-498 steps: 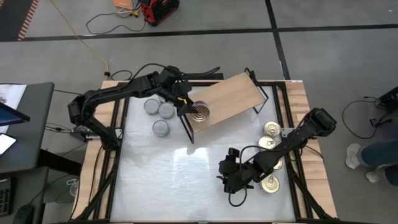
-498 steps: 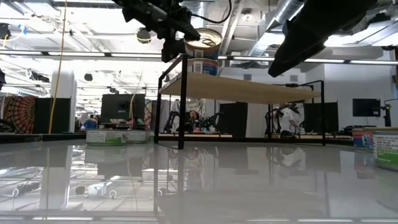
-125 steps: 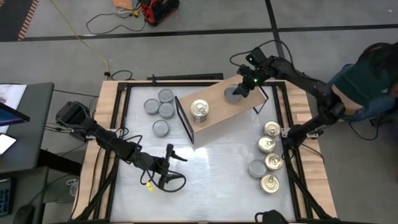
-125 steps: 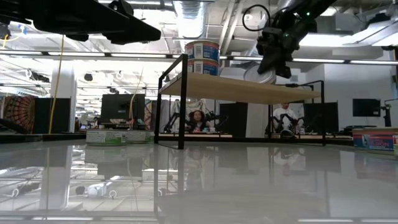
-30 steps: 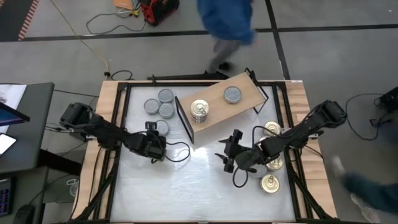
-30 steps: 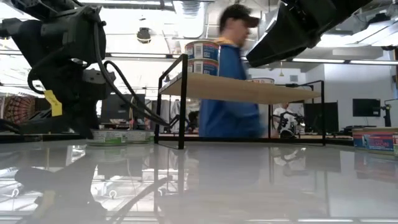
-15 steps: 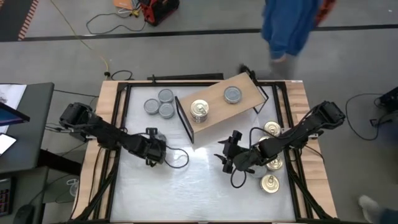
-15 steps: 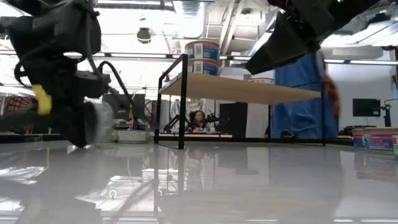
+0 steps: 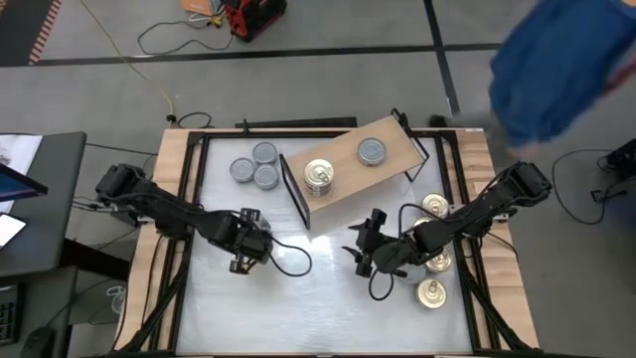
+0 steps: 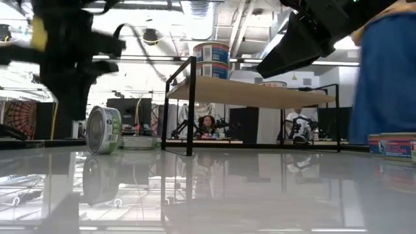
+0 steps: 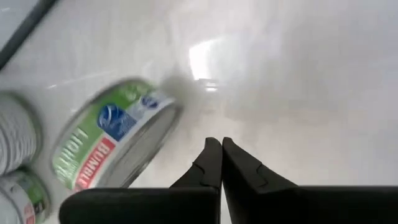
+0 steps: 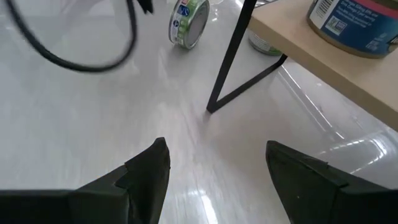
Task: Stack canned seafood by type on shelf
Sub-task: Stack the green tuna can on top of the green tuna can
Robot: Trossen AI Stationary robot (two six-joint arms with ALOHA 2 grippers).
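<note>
the left gripper (image 9: pixel 245 257) hangs over the white table (image 9: pixel 318 298) left of centre, its fingers (image 11: pixel 214 165) pressed together on nothing, while a green-labelled tin (image 10: pixel 104 130) stands on its edge on the table just beside it. the right gripper (image 9: pixel 363 254) hovers near the table's middle with its fingers (image 12: pixel 146 168) wide apart and empty, close to the shelf (image 9: pixel 348 164). on the shelf a stack of two gold-lidded tins (image 9: pixel 318 177) sits toward its left end and a grey tin (image 9: pixel 371 151) toward its right; three grey tins (image 9: pixel 253 165) lie on the table left of the shelf, and gold-lidded tins (image 9: pixel 430 290) lie by the right arm.
</note>
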